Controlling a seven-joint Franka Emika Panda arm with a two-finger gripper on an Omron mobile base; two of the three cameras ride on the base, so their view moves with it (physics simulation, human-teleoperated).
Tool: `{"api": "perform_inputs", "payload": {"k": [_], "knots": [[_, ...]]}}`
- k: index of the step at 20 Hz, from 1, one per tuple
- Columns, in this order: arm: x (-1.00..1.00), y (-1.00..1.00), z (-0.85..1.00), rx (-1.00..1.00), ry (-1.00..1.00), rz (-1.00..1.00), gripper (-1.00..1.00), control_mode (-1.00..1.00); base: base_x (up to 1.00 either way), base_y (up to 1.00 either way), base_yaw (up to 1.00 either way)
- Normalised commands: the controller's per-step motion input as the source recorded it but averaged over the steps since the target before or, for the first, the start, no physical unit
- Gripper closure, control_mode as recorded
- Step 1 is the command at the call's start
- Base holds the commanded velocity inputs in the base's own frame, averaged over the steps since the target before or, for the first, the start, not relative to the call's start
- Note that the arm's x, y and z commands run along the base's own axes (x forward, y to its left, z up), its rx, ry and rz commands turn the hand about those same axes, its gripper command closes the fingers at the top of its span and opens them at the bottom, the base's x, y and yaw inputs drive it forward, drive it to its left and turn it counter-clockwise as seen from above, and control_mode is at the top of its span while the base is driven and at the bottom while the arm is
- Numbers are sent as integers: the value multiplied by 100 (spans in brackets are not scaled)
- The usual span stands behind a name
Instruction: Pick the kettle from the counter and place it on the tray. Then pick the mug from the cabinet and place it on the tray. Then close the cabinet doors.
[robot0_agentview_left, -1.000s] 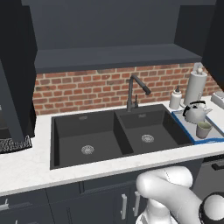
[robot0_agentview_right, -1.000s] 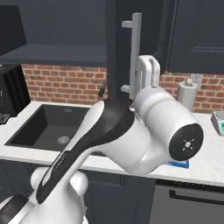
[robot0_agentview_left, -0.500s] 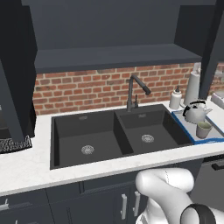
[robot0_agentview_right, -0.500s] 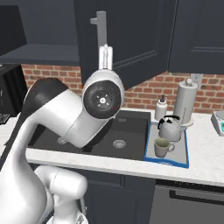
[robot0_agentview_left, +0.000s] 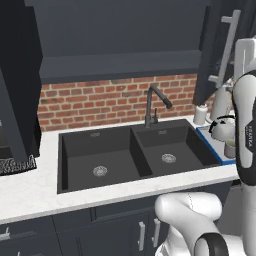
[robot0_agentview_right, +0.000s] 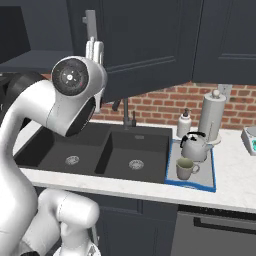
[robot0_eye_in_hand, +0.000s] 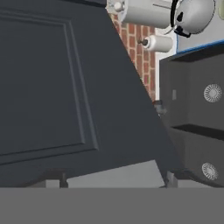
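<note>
A squat silver-grey kettle (robot0_agentview_right: 195, 147) and a small grey-beige mug (robot0_agentview_right: 184, 168) are sitting together on a flat grey tray with a blue rim (robot0_agentview_right: 211, 182), which is lying on the white marbled stone countertop (robot0_agentview_right: 232, 192) just right of the black double sink (robot0_agentview_right: 120, 155). A tall dark charcoal-navy cabinet door with a silver bar handle (robot0_agentview_right: 145, 40) is standing partly open above the sink, and the white arm's end effector (robot0_agentview_right: 95, 52) is reaching up beside that handle. Whether its fingers are apart or together cannot be told.

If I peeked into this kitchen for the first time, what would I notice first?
Probably the big white robot arm reaching up to the dark cabinet door above the black double sink. Next, on the counter to the right of the sink, a blue-rimmed tray carrying a shiny kettle and a mug.
</note>
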Motion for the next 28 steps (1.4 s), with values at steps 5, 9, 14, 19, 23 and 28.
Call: {"api": "perform_inputs", "payload": {"k": [5,9,14,19,23,28], "knots": [[83,38,0,1,5,0,-100,-100,0,0,0],[87,21,0,2,5,0,-100,-100,0,0,0],[81,18,0,5,0,0,-100,-100,0,0,0],[75,23,0,6,0,0,-100,-100,0,0,0],[79,28,-1,8,0,0,-100,-100,0,0,0],[81,27,-1,9,0,0,-100,-100,0,0,0]]}}
